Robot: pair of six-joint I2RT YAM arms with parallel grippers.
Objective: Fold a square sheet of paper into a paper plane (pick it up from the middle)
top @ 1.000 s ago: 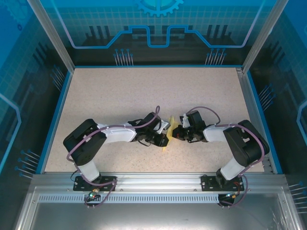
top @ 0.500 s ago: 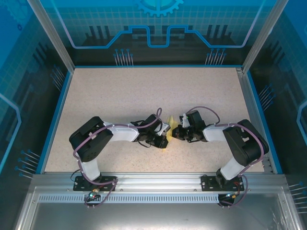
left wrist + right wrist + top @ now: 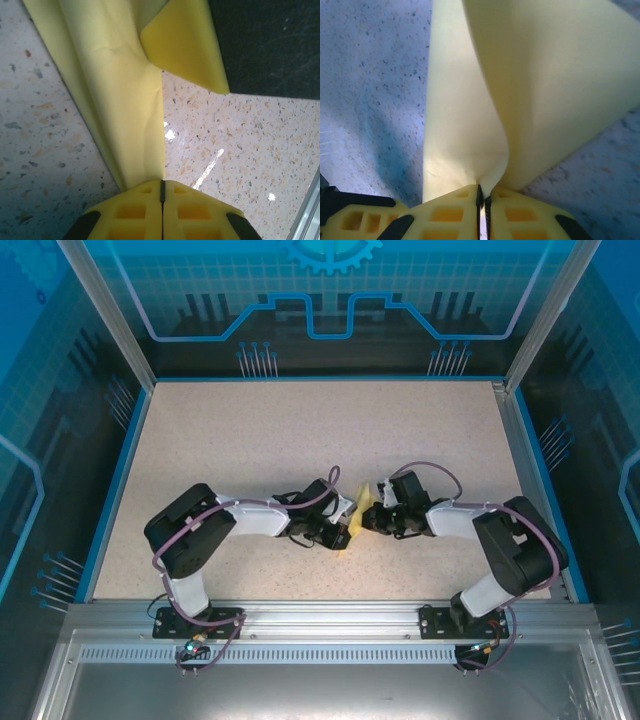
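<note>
Where fingers (image 3: pixel 445 215) pinch, paper (image 3: pixel 125 100) runs near-to-far.

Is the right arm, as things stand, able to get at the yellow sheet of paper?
Probably yes: the right gripper is shut on the sheet of paper, with nothing between them. The left gripper pinches it too.

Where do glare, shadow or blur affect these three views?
Top external: even light and sharp, with a blue tint from the enclosure walls. Left wrist: white glare streaks on the table; the square sheet of paper is evenly lit and its crease is readable. Right wrist: bluish cast, a dark shadow across the table at left, and the paper is soft so close to the lens.
</note>
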